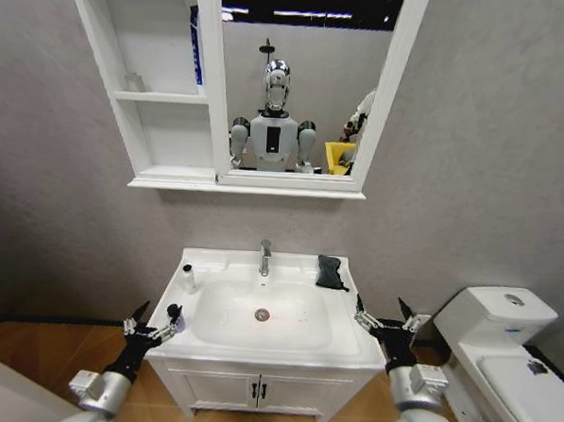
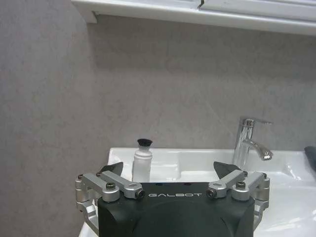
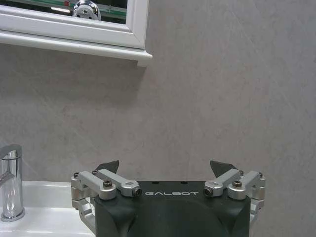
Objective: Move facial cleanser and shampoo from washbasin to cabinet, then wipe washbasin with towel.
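Both tools hang low with fingers spread and empty: left tool [image 1: 153,323] and right tool [image 1: 390,323] flank the washbasin [image 1: 261,347]. Nothing looks moved yet. Above, the cabinet [image 1: 160,96] awaits; the towel [image 1: 331,271] lies bunched by the tap, and a small white bottle [image 1: 189,279] stands at the basin's back-left corner.

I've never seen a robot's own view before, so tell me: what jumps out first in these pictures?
Most striking is the robot's reflection in the white-framed mirror of the cabinet on the wall. Below it sits the white washbasin with a chrome tap, a small white bottle at its back left corner and a black towel at its back right. The left gripper and right gripper hover open at the basin's front corners.
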You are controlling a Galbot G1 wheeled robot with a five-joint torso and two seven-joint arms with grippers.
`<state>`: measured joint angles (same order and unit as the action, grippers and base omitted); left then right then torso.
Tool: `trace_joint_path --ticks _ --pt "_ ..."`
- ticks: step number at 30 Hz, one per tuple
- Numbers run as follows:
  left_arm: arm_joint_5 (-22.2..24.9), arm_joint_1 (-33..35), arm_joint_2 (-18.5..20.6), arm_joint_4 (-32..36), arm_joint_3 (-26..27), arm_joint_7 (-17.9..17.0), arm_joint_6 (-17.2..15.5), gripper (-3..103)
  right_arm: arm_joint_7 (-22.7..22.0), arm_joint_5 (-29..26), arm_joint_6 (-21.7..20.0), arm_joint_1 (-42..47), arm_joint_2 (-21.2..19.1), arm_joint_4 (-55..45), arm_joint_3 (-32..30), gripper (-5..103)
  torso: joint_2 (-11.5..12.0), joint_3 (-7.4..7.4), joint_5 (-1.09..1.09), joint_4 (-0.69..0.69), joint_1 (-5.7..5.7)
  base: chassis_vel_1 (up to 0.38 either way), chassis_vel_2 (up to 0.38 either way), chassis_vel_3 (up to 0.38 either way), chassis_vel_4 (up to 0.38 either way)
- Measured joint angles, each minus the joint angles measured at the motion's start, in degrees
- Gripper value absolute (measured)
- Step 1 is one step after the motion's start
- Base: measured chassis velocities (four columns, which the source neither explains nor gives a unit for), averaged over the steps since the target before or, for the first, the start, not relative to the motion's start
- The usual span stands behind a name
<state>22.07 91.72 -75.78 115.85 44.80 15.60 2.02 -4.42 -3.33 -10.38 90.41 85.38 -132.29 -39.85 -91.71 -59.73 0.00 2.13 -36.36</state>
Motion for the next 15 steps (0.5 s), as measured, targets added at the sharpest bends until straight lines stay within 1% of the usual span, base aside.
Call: trace_joint_path --ticks 2,3,6,10,11,15 --pt "0.0 -0.1 0.1 -0.1 0.0 0.0 0.0 100 0.0 0.0 0.0 -0.1 0.0 0.2 -0.1 100 0.0 0.0 0.0 0.0 0.0 0.0 0.0 0.0 0.0" --pt "0.0 -0.3 0.3 -0.3 0.3 -0.4 -0.5 100 0.0 0.0 0.0 -0.3 -0.1 0.5 -0.2 100 0.0 0.0 0.01 -0.02 0.0 0.0 0.0 0.0 0.0" --pt "-0.2 -0.1 0.9 -0.3 0.9 -0.6 -1.7 100 0.0 0.0 0.3 -1.0 0.0 1.3 -0.2 100 0.0 0.0 0.01 -0.01 0.0 0.0 0.0 0.0 0.0" --pt "-1.0 0.3 0.7 -1.3 0.6 -0.6 -1.4 100 0.0 0.0 0.6 -1.4 -0.1 1.9 -0.3 100 0.0 0.0 0.01 0.0 0.0 0.0 0.0 0.0 0.0" --pt "-1.8 0.6 0.3 -2.2 0.1 -0.3 -0.9 100 0.0 -0.1 0.7 -1.6 -0.1 2.1 -0.5 100 0.0 0.0 0.01 0.0 0.0 0.0 0.0 0.0 0.0" --pt "-3.0 0.6 -0.3 -3.6 -0.9 0.0 -0.5 100 0.0 -0.5 1.0 -1.5 -0.2 2.3 -1.2 100 0.0 0.0 0.01 0.0 0.0 0.0 0.0 0.0 0.0"
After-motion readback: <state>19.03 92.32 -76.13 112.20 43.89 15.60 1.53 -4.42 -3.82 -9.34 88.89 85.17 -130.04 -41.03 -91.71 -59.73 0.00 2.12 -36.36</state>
